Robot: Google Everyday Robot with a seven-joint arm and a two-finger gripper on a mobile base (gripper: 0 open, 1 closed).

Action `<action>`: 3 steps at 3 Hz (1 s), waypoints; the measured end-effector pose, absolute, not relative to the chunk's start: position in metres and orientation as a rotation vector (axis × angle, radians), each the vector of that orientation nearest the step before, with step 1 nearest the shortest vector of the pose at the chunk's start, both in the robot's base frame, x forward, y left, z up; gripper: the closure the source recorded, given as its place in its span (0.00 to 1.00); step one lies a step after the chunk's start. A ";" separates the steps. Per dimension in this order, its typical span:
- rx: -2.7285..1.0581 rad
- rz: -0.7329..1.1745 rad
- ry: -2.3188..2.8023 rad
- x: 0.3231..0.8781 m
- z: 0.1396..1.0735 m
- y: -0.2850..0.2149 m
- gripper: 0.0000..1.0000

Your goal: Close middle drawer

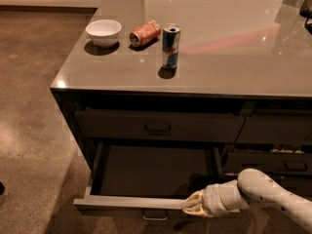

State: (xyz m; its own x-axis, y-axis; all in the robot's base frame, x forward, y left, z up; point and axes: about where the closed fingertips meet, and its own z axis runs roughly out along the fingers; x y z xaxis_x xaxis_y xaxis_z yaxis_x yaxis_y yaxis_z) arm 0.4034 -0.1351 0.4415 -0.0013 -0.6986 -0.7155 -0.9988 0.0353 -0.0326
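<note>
Gripper [194,206] is low right, tip touching the front rim of the middle drawer [126,202]. Drawer's pulled out. Whether it's clenched or released: clenched.

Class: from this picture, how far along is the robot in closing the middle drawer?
Done: the gripper is placed at the front rim of the middle drawer. In hand: holding still at the rim. Left: the drawer stands wide open, dark inside showing, so nearly all the closing.
</note>
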 end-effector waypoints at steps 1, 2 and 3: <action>-1.719 0.691 1.757 0.403 0.441 -0.135 1.00; -1.719 0.691 1.757 0.403 0.441 -0.135 1.00; -1.719 0.691 1.757 0.403 0.441 -0.135 0.84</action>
State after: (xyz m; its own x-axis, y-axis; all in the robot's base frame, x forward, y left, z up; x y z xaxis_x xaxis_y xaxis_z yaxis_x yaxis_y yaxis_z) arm 0.4033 -0.1351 0.4414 -0.0013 -0.6985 -0.7156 -0.9988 0.0353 -0.0327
